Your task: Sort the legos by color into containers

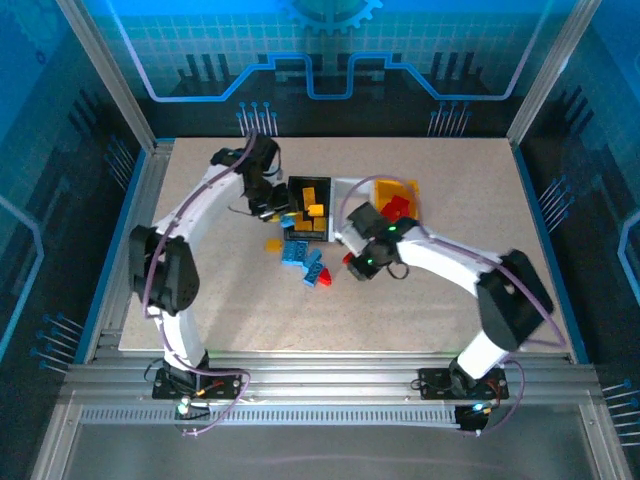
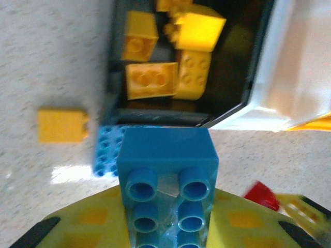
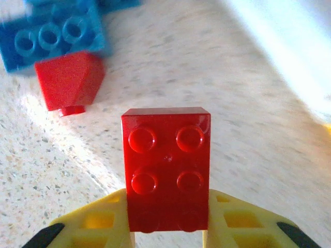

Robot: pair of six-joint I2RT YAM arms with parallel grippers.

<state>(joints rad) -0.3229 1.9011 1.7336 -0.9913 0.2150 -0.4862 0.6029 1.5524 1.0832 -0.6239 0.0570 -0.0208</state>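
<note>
My left gripper (image 2: 166, 219) is shut on a blue lego (image 2: 166, 178), held just in front of the black bin (image 2: 155, 118); in the top view this gripper (image 1: 272, 205) sits at that bin's left side. Several yellow legos (image 2: 151, 80) lie in the black bin. Beside it are the white bin (image 2: 271, 77) and the yellow bin (image 1: 408, 187), which holds red legos (image 1: 397, 208). My right gripper (image 3: 166, 227) is shut on a red lego (image 3: 166, 168) above the table, in front of the bins (image 1: 352, 262).
Loose on the table in front of the bins lie a yellow lego (image 2: 62, 125), a flat blue one (image 2: 106, 150), two other blue bricks (image 3: 51, 39) and a red brick (image 3: 70, 80). Open tabletop lies to the left, right and front.
</note>
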